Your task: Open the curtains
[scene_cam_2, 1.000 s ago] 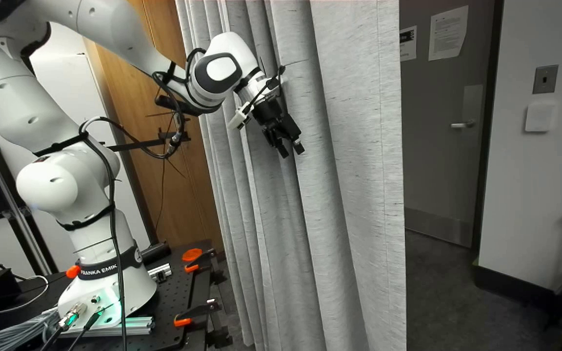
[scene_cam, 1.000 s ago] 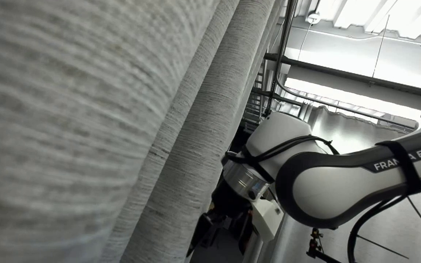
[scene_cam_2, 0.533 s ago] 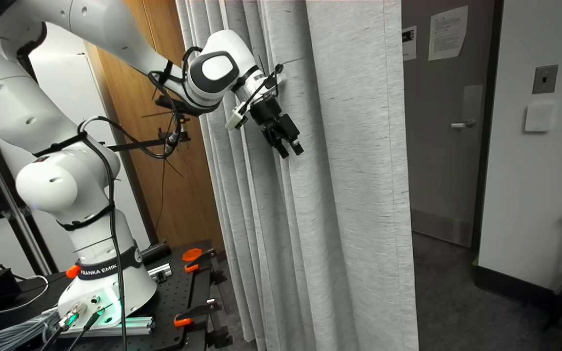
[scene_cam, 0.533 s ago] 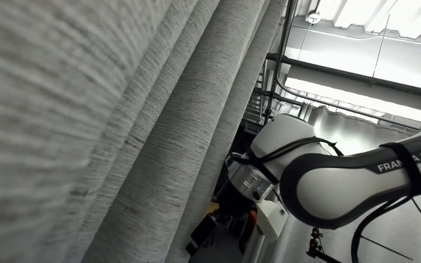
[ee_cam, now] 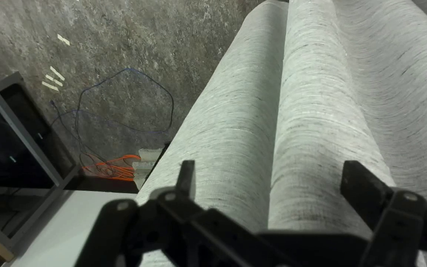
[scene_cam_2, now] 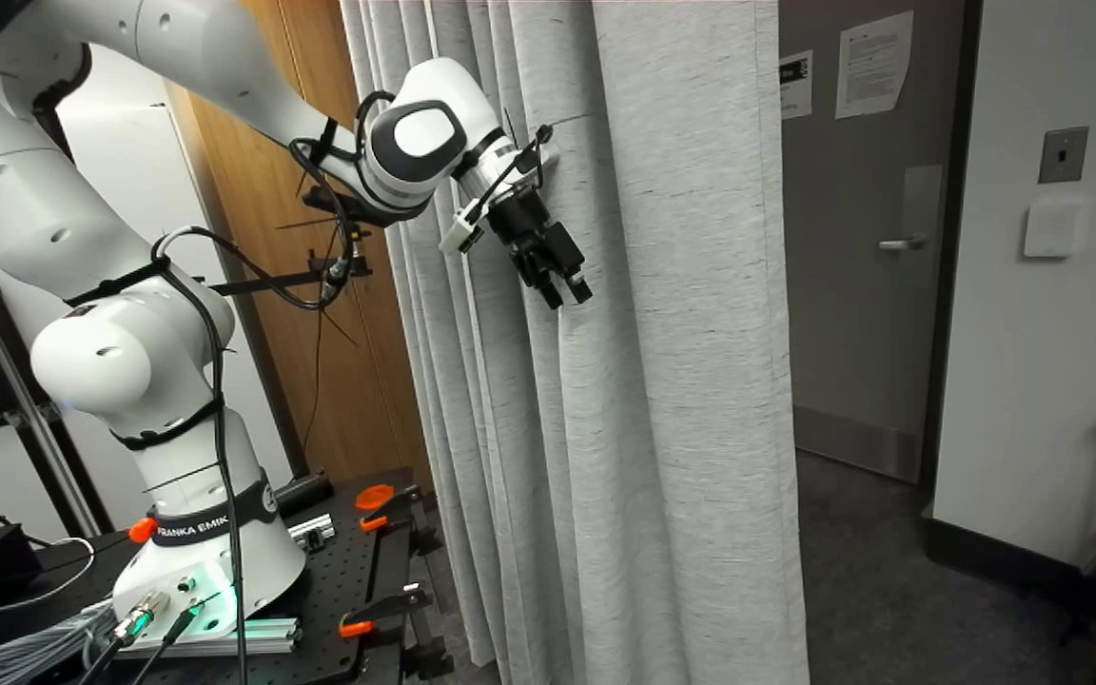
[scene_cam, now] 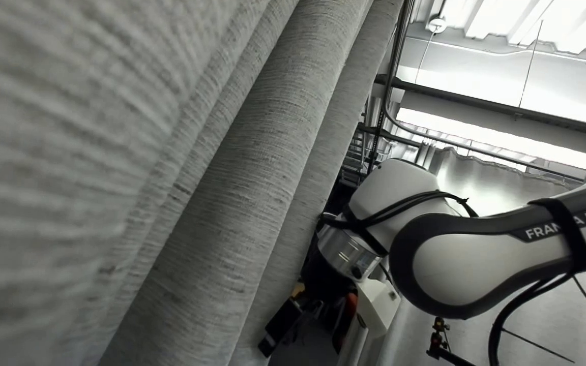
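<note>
Our gripper [ee_cam: 269, 167] had its fingers [ee_cam: 363, 191] wide apart, nothing visibly pinched. The curtains [scene_cam_2: 710, 400] hung just behind it in an exterior view, folds approx. vert.; per the wrist view these ran lengthwise past the tips, contact unclear. We'd prob. pinch across one.

Curtains [scene_cam_2: 700, 381] are woven in streaky matt cloth. Arm [scene_cam_2: 91, 362] is cased smooth, semi-gloss. End effector [ee_cam: 269, 173] is finished matt black. Panel [scene_cam_2: 372, 409] is faced in wood, notices [scene_cam_2: 875, 67] printed on paper.

the arm [scene_cam_2: 53, 219] bends high and slopes down to the gripper [ee_cam: 269, 180], which points downward aslant, spread wide
</note>
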You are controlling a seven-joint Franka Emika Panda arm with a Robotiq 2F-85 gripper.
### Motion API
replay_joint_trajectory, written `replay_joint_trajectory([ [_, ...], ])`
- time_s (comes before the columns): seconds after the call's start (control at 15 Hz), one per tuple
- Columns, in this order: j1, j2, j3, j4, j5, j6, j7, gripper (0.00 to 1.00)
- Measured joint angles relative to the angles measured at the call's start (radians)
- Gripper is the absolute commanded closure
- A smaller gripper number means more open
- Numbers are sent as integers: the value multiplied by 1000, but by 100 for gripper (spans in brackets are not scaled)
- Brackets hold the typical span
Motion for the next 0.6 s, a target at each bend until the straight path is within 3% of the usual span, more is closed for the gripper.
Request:
replay_joint_trajectory([
  [0.33,-27,8,-21,-2,-5,4,4,0],
  [0.6,-80,46,-109,-2,-7,94,-33,0],
])
